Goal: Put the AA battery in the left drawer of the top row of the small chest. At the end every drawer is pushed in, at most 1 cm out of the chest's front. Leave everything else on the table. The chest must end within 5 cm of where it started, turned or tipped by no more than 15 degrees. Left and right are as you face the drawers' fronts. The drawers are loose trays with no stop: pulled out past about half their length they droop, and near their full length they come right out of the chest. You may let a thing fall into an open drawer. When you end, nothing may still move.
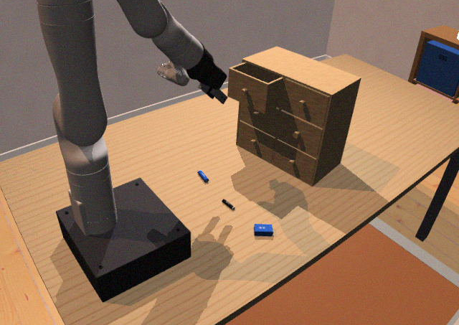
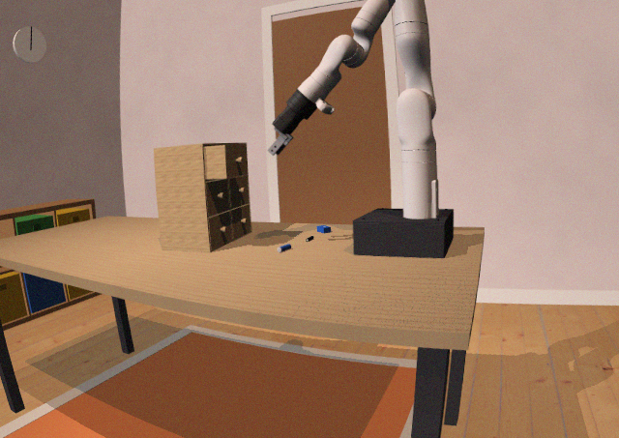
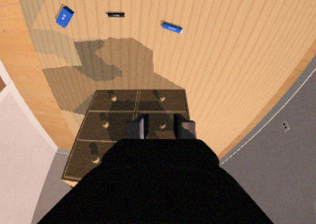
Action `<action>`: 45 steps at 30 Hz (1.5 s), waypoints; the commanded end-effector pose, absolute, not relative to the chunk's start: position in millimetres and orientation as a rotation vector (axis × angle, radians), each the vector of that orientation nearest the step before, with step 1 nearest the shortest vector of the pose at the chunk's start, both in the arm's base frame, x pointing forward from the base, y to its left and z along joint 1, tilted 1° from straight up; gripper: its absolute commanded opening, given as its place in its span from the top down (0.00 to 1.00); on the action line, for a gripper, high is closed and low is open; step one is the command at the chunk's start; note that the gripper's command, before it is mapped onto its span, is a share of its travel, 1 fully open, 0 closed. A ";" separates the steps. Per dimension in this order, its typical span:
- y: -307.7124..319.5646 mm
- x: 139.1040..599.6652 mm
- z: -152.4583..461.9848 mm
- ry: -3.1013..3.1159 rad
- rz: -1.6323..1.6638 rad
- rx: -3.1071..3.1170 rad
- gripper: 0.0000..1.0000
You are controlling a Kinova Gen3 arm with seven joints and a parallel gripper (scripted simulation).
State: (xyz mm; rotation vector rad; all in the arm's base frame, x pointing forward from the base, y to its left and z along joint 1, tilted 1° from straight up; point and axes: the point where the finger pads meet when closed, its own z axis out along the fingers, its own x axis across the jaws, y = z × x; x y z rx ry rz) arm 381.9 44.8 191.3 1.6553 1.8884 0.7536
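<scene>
The small wooden chest (image 1: 315, 77) (image 2: 180, 198) (image 3: 123, 106) stands on the table with its top left drawer (image 1: 249, 92) (image 2: 215, 160) pulled partly out; the other drawers look pushed in. A blue cylindrical battery (image 1: 202, 176) (image 2: 284, 248) (image 3: 172, 27) lies on the table in front of the chest. A thinner black battery (image 1: 227, 204) (image 2: 309, 238) (image 3: 115, 15) lies a little beyond it. My gripper (image 1: 221, 97) (image 2: 276, 147) (image 3: 161, 122) is open and empty. It hangs in the air just in front of the open drawer, at the top row's height, well above the batteries.
A small blue block battery (image 1: 263, 229) (image 2: 323, 228) (image 3: 64, 16) lies near the table's front edge. The arm's black base (image 1: 125, 232) (image 2: 402, 233) stands on the table beside the batteries. A shelf with coloured bins (image 1: 439, 65) stands off the table.
</scene>
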 end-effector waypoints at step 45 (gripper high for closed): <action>43.3 379.8 197.2 1.904 0.726 1.677 0.33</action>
